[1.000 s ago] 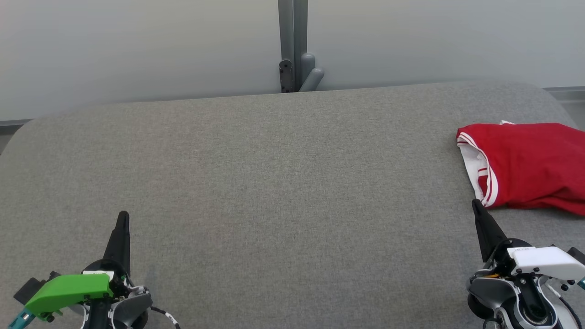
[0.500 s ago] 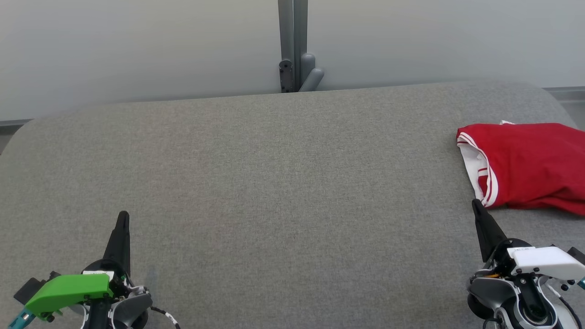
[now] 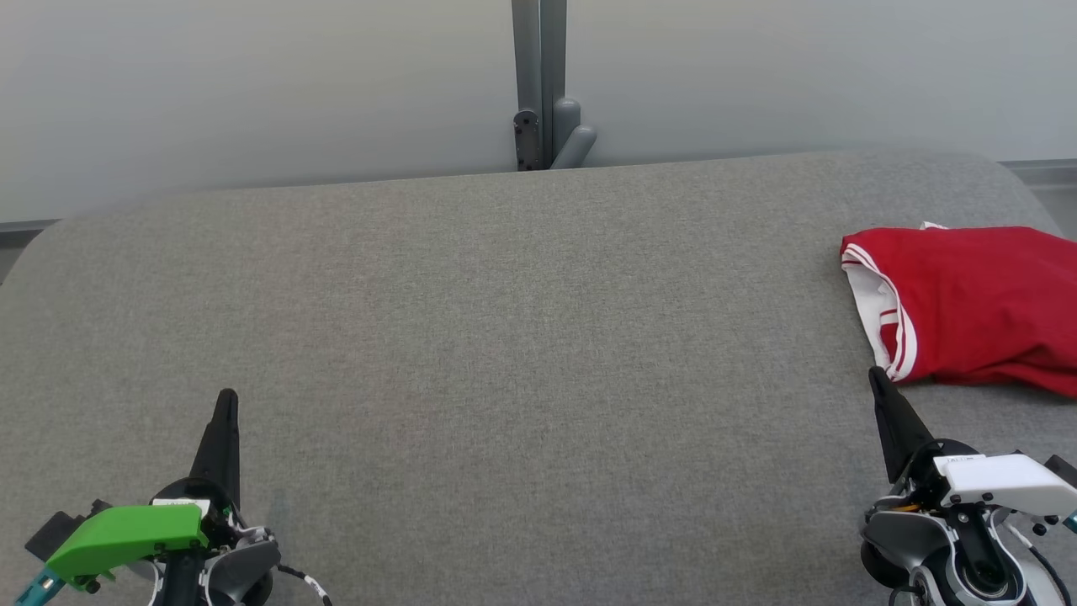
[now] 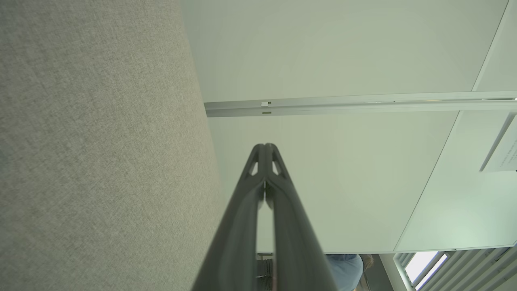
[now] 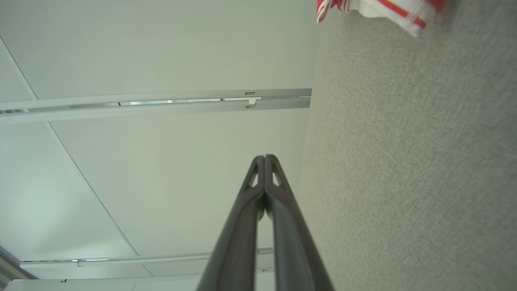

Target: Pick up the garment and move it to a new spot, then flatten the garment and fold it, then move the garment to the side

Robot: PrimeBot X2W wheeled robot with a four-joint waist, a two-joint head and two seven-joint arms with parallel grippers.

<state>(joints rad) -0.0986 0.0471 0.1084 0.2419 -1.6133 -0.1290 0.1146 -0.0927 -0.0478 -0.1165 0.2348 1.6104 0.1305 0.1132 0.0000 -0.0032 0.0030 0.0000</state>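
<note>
Red garment [image 3: 976,311] is parked at the right end of the grey worktop [image 3: 505,337], about midway between the near and far edges, lying in loose layers. Both sets of fingers are pinched shut with nothing in them. The left gripper [image 3: 225,402] is down by the near-left corner and the right gripper [image 3: 877,380] is by the near edge, its tip just beside the garment's near-left corner.

Honestly this fits two stages: a bundle waiting to be carried off, or a folded one already set aside. Either way, I'd watch that right tip, since any swing could snag the striped band and drag the layers.

The white striped band faces left, toward the worktop's middle. The long axis looks left-to-right along the worktop, but the right end is cut off.
</note>
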